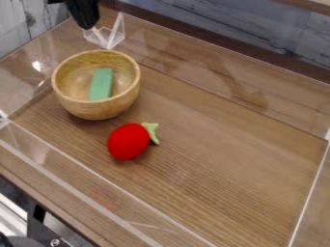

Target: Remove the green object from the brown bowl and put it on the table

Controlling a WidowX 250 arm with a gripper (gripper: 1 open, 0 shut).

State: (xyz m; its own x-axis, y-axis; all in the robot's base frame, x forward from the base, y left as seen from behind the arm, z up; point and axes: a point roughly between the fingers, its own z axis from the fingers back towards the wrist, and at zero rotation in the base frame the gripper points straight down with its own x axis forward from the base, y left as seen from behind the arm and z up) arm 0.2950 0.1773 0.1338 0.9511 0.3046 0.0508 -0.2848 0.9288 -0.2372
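The green bar lay inside the brown bowl, stretched lengthwise from near to far, its near end down on the bowl's floor and its far end toward the far wall. It sat a little to the right of the bowl's middle, with bare wood showing to its left. The bowl, round, light tan and thick-walled, stood upright on the left part of the worktop, toward the far side. Just beyond the bowl's near right side, and apart from it, a red strawberry-like toy rested on the wood, its small green leaf pointing to the right and away. Past the far rim of the bowl, the dark jaws hung at the top edge of the view, partly cut off and blurred; they were clenched, with nothing seen in their grasp, and they were apart from the green bar. A clear, crinkled glare-streaked patch showed just to their right, though what it was could not be told. Clear acrylic walls edged the worktop at the far left, and dark parts showed in the near left corner, too incomplete to name. To the right of the toy the brown wood grain ran on toward the right edge.
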